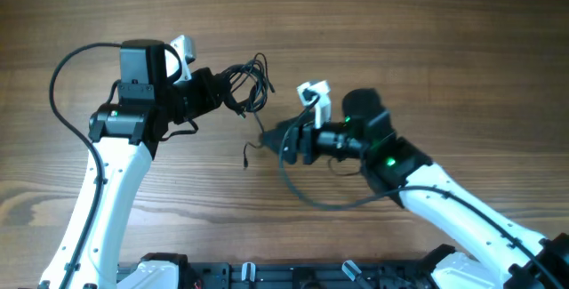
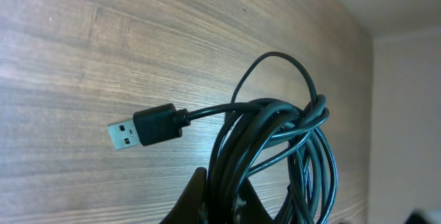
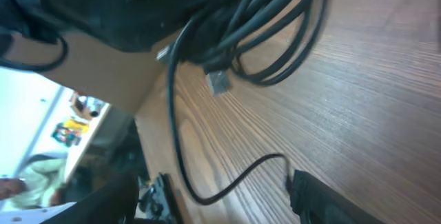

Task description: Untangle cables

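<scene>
text: none readable | brands, numbers: none | blurred background may hide some

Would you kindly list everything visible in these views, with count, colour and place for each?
cables: one tangled bundle, strand count unclear, black, at the left gripper's tip near table centre.
USB plug: one, silvery tip, black housing, sticking out of the bundle.
loose strand: one, black, running from the bundle toward the right gripper.
table: one, brown wood grain, beneath everything.
left wrist camera, right wrist camera: one each, white, on the wrists.
arm cables: one thick black loop beside each arm.
left gripper: one, black, closed on the cables.
right gripper: one, black, at the loose strand; grip unclear.
</scene>
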